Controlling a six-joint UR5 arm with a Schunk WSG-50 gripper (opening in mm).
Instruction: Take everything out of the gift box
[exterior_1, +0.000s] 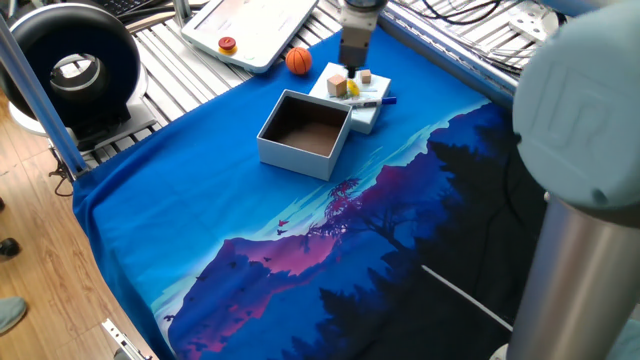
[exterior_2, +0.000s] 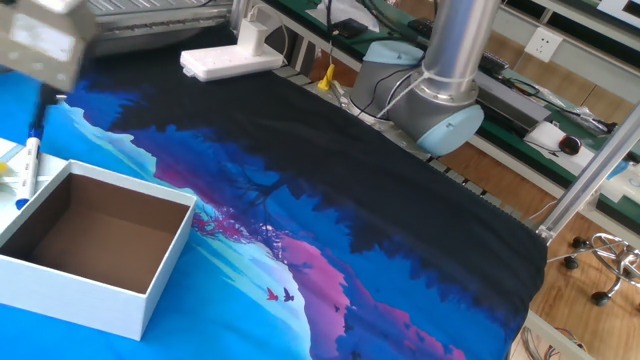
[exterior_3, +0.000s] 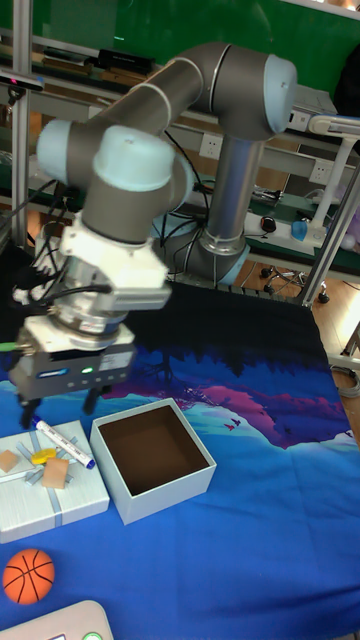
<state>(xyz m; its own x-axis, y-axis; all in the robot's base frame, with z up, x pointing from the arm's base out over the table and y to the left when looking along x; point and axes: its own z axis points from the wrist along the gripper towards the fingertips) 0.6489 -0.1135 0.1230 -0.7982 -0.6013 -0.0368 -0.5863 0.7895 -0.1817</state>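
Observation:
The gift box (exterior_1: 305, 135) stands open on the blue cloth, and its brown inside (exterior_3: 150, 452) shows nothing in it. Behind it lies the flat lid (exterior_3: 60, 495), which carries two small wooden cubes (exterior_3: 8, 460) (exterior_3: 57, 472), a yellow piece (exterior_3: 42, 456) and the blue-and-white pen (exterior_3: 65, 443). The orange ball (exterior_1: 298, 61) rests on the cloth beyond the lid. My gripper (exterior_3: 60, 405) hangs just above the lid's far side, open, with nothing between its fingers. In the other fixed view the gripper is only a blur at the top left.
A white device with a red button (exterior_1: 250, 25) lies past the cloth's far edge. A black round unit (exterior_1: 75, 65) sits at the left. The arm's base (exterior_2: 440, 110) and a white power strip (exterior_2: 230, 60) stand at the cloth's other side.

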